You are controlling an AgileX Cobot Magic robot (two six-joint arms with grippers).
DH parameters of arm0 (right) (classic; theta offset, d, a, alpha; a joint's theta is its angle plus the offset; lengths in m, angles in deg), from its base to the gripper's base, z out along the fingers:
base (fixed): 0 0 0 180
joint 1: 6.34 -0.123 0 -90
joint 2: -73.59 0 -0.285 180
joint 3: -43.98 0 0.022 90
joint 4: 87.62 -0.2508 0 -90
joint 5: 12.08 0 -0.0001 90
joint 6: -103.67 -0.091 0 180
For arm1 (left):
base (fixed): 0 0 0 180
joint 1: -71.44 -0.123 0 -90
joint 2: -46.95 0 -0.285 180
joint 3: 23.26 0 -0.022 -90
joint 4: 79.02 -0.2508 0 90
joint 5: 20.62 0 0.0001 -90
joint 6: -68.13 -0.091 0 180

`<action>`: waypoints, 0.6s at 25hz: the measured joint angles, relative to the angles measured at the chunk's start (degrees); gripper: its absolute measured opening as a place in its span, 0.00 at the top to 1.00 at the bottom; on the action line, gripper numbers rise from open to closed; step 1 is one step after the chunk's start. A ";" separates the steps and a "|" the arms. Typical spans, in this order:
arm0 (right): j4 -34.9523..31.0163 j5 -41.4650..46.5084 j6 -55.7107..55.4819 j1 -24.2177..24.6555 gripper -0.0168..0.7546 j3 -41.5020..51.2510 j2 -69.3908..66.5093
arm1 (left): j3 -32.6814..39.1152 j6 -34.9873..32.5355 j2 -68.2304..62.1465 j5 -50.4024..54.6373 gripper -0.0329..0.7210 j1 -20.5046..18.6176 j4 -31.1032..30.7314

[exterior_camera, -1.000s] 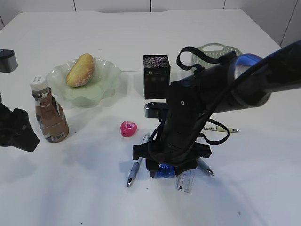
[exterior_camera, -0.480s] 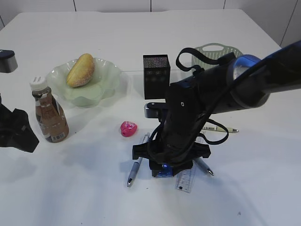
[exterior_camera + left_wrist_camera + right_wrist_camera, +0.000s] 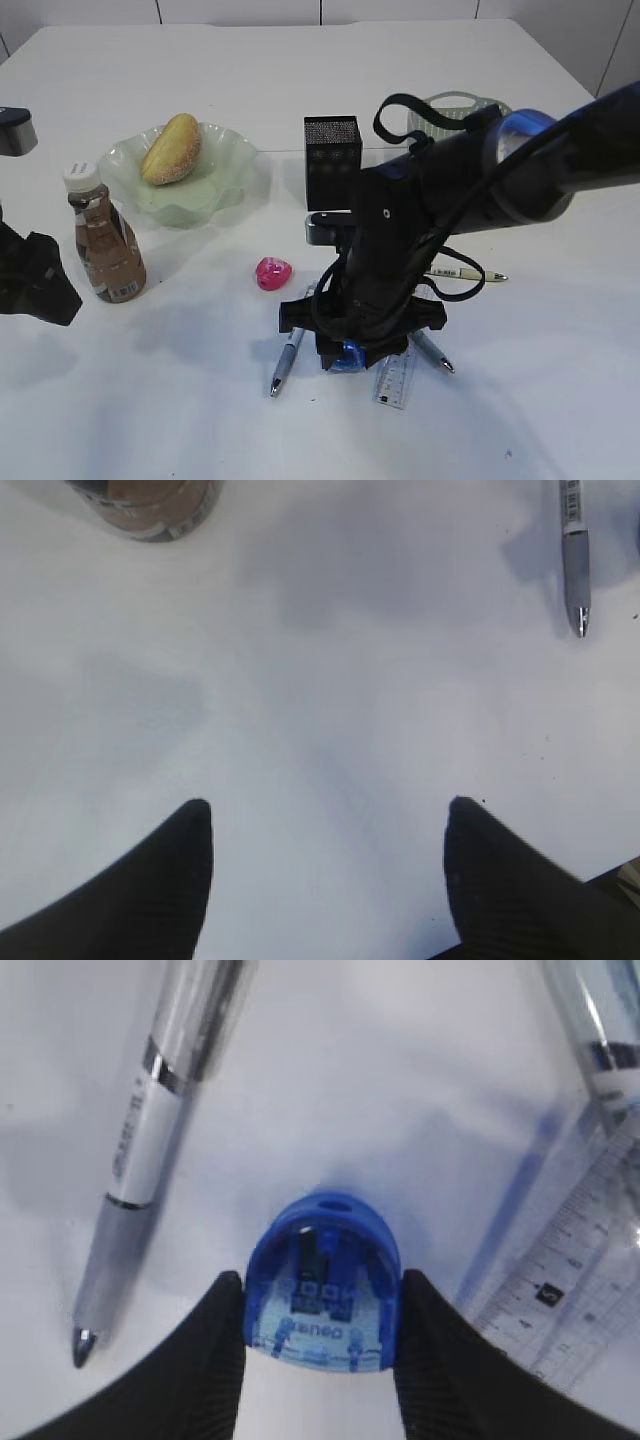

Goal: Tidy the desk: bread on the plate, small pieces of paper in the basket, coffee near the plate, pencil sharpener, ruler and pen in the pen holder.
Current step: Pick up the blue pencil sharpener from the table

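The white counter [image 3: 150, 400] carries the plate [image 3: 225, 165], coffee [image 3: 104, 250], pen holder [image 3: 332, 160], basket [image 3: 445, 108], a pink sharpener [image 3: 272, 272], a blue sharpener [image 3: 345, 355], ruler [image 3: 397, 382] and three pens [image 3: 285, 362].

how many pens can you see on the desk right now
3: one grey pen left of the right gripper, one right of it beside the ruler, one white pen farther back. The arm may hide others.

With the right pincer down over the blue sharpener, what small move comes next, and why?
Probably lift straight up. The right pincer has its fingers against both sides of the blue pencil sharpener, which sits on the desk between a pen and the ruler, so a vertical lift should avoid dragging them.
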 joint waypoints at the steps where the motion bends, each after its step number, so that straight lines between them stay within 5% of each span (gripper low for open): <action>1: 0.12 0.60 0.00 0.00 0.54 -0.97 0.66 | 0.00 0.00 0.00 0.00 0.28 0.00 0.00; 15: 12.83 11.89 -0.10 -0.02 0.54 -20.74 3.00 | 0.00 0.00 0.00 0.13 0.28 0.00 0.00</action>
